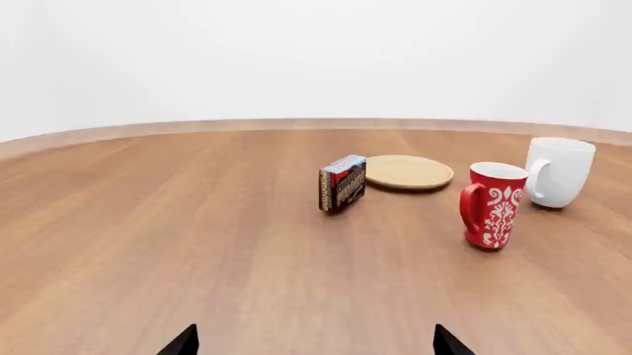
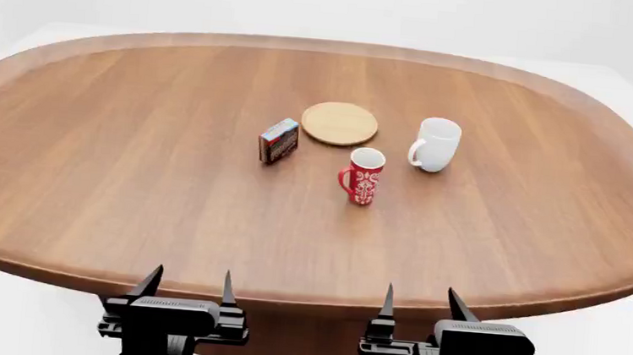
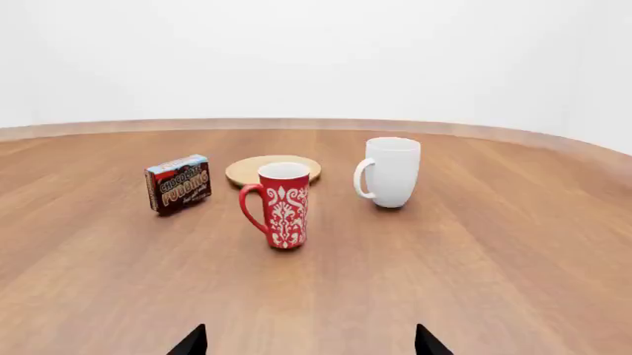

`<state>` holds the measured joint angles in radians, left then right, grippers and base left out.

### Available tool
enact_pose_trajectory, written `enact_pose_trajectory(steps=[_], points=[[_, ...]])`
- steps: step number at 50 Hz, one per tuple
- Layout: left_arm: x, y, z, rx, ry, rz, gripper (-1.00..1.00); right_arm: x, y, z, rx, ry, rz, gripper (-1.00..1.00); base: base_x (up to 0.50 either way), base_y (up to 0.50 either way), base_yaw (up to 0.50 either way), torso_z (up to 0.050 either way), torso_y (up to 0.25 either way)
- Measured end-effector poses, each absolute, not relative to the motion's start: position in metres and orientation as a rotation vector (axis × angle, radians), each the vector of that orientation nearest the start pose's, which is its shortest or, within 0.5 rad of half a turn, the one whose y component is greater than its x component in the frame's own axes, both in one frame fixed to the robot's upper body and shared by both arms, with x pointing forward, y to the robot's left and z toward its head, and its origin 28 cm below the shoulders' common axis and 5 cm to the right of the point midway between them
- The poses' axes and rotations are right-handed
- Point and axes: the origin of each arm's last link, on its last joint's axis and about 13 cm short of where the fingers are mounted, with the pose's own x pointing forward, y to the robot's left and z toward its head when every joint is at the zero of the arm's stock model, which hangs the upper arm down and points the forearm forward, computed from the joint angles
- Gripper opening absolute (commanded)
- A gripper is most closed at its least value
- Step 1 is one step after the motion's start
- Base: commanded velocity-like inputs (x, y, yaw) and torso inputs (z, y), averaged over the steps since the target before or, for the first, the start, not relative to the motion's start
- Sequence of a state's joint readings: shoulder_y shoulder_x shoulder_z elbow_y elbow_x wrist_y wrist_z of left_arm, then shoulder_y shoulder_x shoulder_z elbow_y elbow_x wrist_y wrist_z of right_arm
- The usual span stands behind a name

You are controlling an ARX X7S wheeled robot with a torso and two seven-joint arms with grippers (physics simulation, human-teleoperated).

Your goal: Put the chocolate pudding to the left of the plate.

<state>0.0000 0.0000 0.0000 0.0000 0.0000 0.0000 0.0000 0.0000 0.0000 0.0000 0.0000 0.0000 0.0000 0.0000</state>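
In the left wrist view, only the two dark fingertips of the left pincer point(image 1: 314, 342) show at the frame's lower edge, spread wide with nothing between them, low over the wooden bench point(image 1: 177, 222). Well ahead of them the chocolate pudding point(image 1: 342, 183) stands upright on its edge, just beside the plate point(image 1: 409, 172), with a narrow gap between the two; the red patterned mug point(image 1: 492, 205) and the white mug point(image 1: 557, 171) stand further along. From the head view, both arms are held low at the bench's near edge, side by side, each pointing forward with its fingers up: the left pincer point(image 2: 187, 284) and the right pincer point(image 2: 420, 303) are both spread and empty, well apart from everything on the bench point(image 2: 124, 171). The chocolate pudding point(image 2: 279, 141) sits left of the plate point(image 2: 339, 122) and slightly nearer the robot; the red mug point(image 2: 363, 175) stands nearer still, the white mug point(image 2: 436, 144) to the right. In the right wrist view, the right pincer point(image 3: 309, 340) shows two spread tips, and the red mug point(image 3: 281, 205) stands in front of the plate point(image 3: 254, 167), the pudding point(image 3: 179, 183) and white mug point(image 3: 389, 171) to either side.
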Motion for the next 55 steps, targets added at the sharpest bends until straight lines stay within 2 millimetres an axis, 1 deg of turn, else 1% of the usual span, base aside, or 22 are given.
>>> enact_pose_trajectory(steps=[12,55], points=[[0.2112,0.2055,0.0129,0.000,0.003,-0.001,1.00,0.2116,-0.0965,0.0128,0.006,0.004,-0.002,1.00,0.00,0.00,0.00,0.000,0.000],[0.2100,0.2060,0.0125,-0.005,0.002,-0.015,1.00,0.2126,-0.0962,0.0122,0.005,0.017,-0.005,1.00,0.00,0.50,0.00,0.000,0.000]])
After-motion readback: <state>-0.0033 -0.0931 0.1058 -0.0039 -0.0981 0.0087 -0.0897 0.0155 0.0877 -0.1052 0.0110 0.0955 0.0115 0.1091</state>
